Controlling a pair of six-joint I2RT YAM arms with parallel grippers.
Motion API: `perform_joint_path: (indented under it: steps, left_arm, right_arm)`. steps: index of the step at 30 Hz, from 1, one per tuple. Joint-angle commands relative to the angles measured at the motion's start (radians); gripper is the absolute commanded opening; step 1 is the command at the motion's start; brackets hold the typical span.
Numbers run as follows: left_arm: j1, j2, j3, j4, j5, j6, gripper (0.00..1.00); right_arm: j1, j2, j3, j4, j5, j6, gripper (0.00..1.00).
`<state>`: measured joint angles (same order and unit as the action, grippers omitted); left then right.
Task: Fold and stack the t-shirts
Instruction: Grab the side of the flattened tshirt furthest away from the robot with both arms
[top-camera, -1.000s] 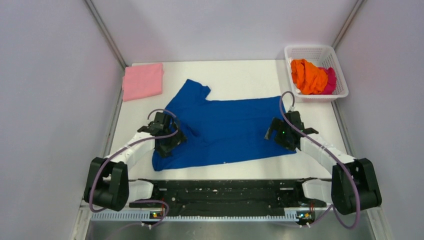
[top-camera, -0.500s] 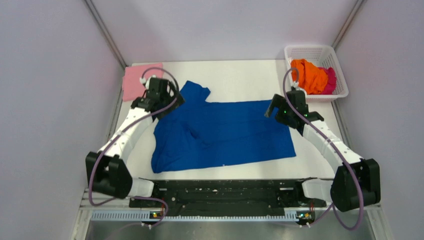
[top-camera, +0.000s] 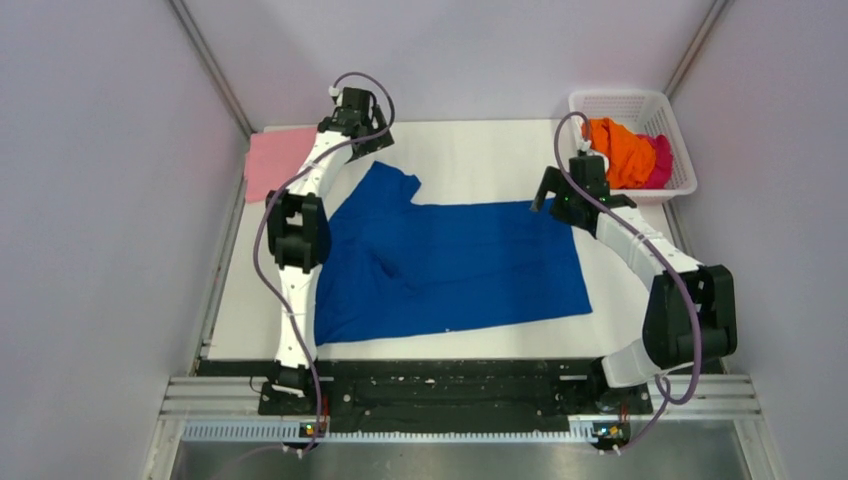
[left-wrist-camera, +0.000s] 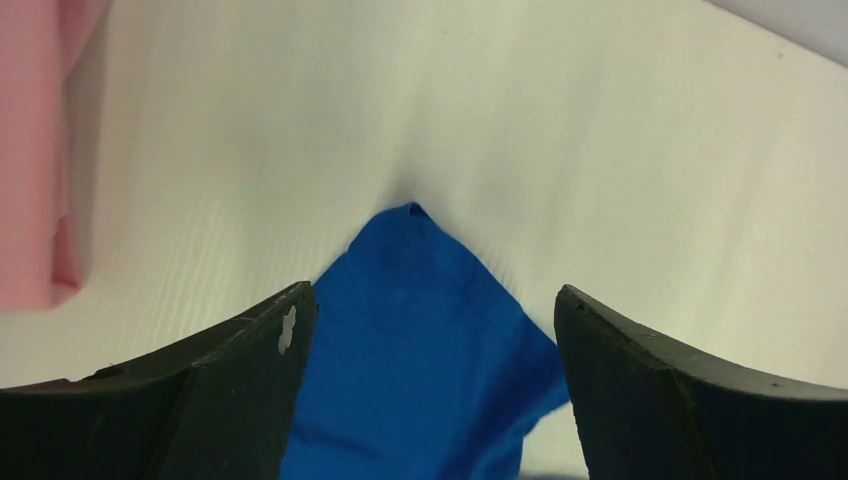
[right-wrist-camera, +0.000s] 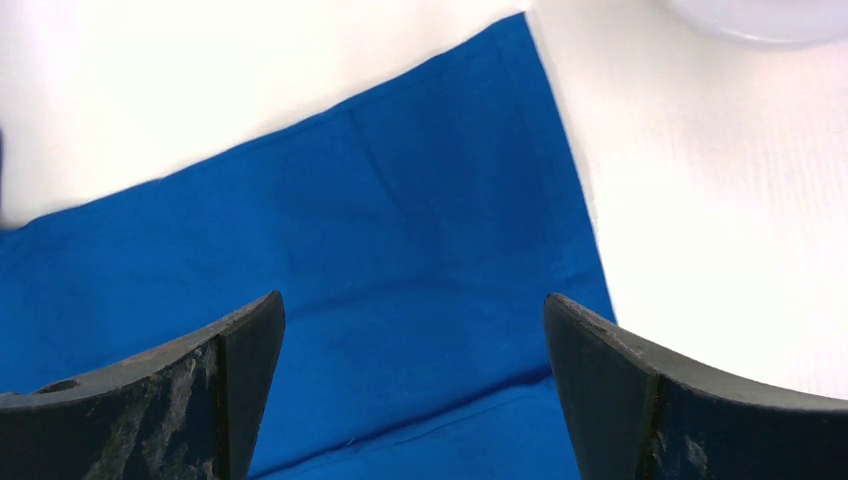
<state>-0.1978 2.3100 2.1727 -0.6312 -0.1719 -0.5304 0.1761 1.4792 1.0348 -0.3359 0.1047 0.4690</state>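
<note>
Top camera: my left gripper (top-camera: 372, 146) hangs released and empty just past the sleeve tip of the blue t-shirt (top-camera: 450, 265), which is spread flat on the table (top-camera: 470, 150). The pink t-shirt (top-camera: 272, 160) lies off to the gripper's left. My right gripper (top-camera: 549, 194), also spread and empty, sits over the blue shirt's far right corner. The white basket (top-camera: 625, 100) with the orange t-shirt (top-camera: 618, 150) and magenta t-shirt (top-camera: 661, 160) is close on its right.

Left wrist: the sleeve point lies between my parted fingers (left-wrist-camera: 220, 390), with pink cloth at left.

Right wrist: the blue corner lies between the fingers, with bare table to the right.
</note>
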Motion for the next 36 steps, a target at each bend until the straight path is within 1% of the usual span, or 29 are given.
perform_joint_path:
  steps: [1,5,8,11,13,15,21,22,24,26,28,31,34,36]
  left_arm:
    - [0.019,0.109,0.145,0.028,0.07,0.057,0.92]
    - [0.026,0.151,0.143,0.134,0.104,0.038,0.91]
    - [0.026,0.193,0.152,0.173,0.095,0.042,0.91]
    - [0.025,0.244,0.206,0.127,0.082,0.039,0.87]
    - [0.026,0.266,0.211,0.119,0.082,0.029,0.86]
    - [0.026,0.284,0.229,0.095,0.075,0.015,0.82]
    - [0.025,0.294,0.247,-0.007,0.092,-0.013,0.75]
    - [0.026,0.295,0.249,-0.038,0.094,-0.017,0.73]
    - [0.024,0.295,0.247,-0.095,0.104,-0.016,0.63]
    - [0.02,0.294,0.248,-0.164,0.091,-0.008,0.56]
    - [0.016,0.292,0.248,-0.215,0.057,0.012,0.51]
    - [0.007,0.287,0.246,-0.267,0.017,0.042,0.46]
    - [-0.008,0.276,0.239,-0.291,-0.017,0.085,0.39]
    - [-0.022,0.273,0.227,-0.295,-0.053,0.114,0.36]
  right_arm:
    - [-0.03,0.037,0.06,0.032,0.002,-0.044,0.99]
    - [-0.047,0.067,0.066,0.034,-0.009,-0.05,0.99]
    - [-0.055,0.086,0.07,0.032,-0.024,-0.05,0.99]
    - [-0.058,0.092,0.068,0.034,-0.025,-0.052,0.99]
    - [-0.062,0.096,0.065,0.034,-0.026,-0.052,0.99]
    - [-0.066,0.1,0.066,0.034,-0.029,-0.052,0.99]
    - [-0.068,0.104,0.062,0.042,-0.048,-0.045,0.99]
    - [-0.068,0.103,0.06,0.043,-0.052,-0.045,0.99]
    - [-0.068,0.099,0.052,0.047,-0.058,-0.042,0.98]
    - [-0.068,0.092,0.04,0.053,-0.062,-0.037,0.98]
    - [-0.067,0.084,0.031,0.059,-0.065,-0.035,0.99]
    - [-0.068,0.078,0.022,0.066,-0.065,-0.035,0.98]
    - [-0.067,0.078,0.019,0.068,-0.063,-0.032,0.99]
    - [-0.069,0.077,0.018,0.072,-0.058,-0.03,0.98]
